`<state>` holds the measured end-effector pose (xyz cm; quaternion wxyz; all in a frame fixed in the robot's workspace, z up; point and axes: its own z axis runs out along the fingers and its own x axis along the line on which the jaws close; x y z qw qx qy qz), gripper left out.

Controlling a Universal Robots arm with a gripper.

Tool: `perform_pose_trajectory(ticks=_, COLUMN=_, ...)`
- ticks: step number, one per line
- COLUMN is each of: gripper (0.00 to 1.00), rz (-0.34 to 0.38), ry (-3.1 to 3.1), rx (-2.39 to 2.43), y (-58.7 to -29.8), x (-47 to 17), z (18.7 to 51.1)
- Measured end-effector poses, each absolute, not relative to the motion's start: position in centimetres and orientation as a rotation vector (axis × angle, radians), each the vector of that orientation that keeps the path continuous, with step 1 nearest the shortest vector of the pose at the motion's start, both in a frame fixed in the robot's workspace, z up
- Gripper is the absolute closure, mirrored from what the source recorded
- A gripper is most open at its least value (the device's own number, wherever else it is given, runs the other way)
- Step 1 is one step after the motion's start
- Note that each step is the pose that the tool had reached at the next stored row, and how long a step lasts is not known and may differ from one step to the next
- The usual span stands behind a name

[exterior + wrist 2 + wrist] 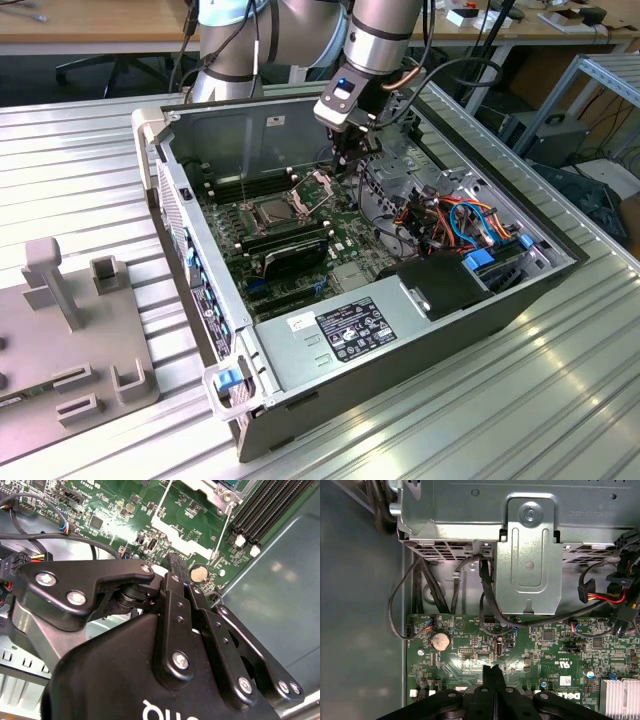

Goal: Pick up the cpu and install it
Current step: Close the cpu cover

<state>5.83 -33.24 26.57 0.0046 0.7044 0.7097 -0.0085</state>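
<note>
- Cpu is judged to be the dark grey square lying flat inside the big open computer case. The case is laid on a ribbed metal table.
- A green board is spread over the floor of the case. The square is seated in the metal socket on that board.
- The pincer is held just above the board. In both wrist views its jaws are seen pressed together, and nothing is seen gripped.
- From the pincer, the square is found toward the exterior view's left and a little lower. All its sides look alike, so no long way can be picked out.
- A silver plate is stood up between the pincer and the socket.
- It cannot be told for sure whether the square is the chip or the bare socket. In the second wrist view the socket is cut off at the edge.
</note>
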Motion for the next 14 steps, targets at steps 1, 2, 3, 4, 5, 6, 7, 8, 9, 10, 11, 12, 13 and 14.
perform_pose_trajectory(ticks=1, gripper=0.89, rz=-0.027, ry=2.223, rx=2.206, y=-33.2, x=5.8, z=26.2)
perform_pose_trajectory(ticks=2, gripper=0.89, rz=-0.027, ry=2.223, rx=2.206, y=-33.2, x=5.8, z=26.0)
perform_pose_trajectory(ticks=3, gripper=0.89, rz=-0.027, ry=2.223, rx=2.206, y=-33.2, x=5.9, z=25.9)
perform_pose_trajectory(ticks=4, gripper=0.89, rz=-0.027, ry=2.223, rx=2.206, y=-33.2, x=6.0, z=25.7)
perform_pose_trajectory(ticks=5, gripper=0.89, rz=-0.027, ry=2.223, rx=2.207, y=-33.2, x=6.1, z=25.6)
perform_pose_trajectory(ticks=6, gripper=0.89, rz=-0.027, ry=2.223, rx=2.206, y=-33.2, x=6.1, z=25.5)
perform_pose_trajectory(ticks=7, gripper=0.89, rz=-0.027, ry=2.223, rx=2.207, y=-33.2, x=6.2, z=25.3)
perform_pose_trajectory(ticks=8, gripper=0.89, rz=-0.027, ry=2.223, rx=2.207, y=-33.2, x=6.3, z=25.1)
perform_pose_trajectory(ticks=9, gripper=0.89, rz=-0.027, ry=2.223, rx=2.207, y=-33.2, x=6.3, z=24.9)
perform_pose_trajectory(ticks=10, gripper=0.89, rz=-0.027, ry=2.223, rx=2.207, y=-33.2, x=6.3, z=24.7)
perform_pose_trajectory(ticks=11, gripper=0.89, rz=-0.027, ry=2.223, rx=2.207, y=-33.2, x=6.3, z=24.6)
perform_pose_trajectory(ticks=12, gripper=0.89, rz=-0.027, ry=2.223, rx=2.206, y=-33.2, x=6.3, z=24.6)
perform_pose_trajectory(ticks=13, gripper=0.89, rz=-0.027, ry=2.223, rx=2.206, y=-33.2, x=6.3, z=24.6)
perform_pose_trajectory(ticks=14, gripper=0.89, rz=-0.027, ry=2.223, rx=2.207, y=-33.2, x=6.3, z=24.6)
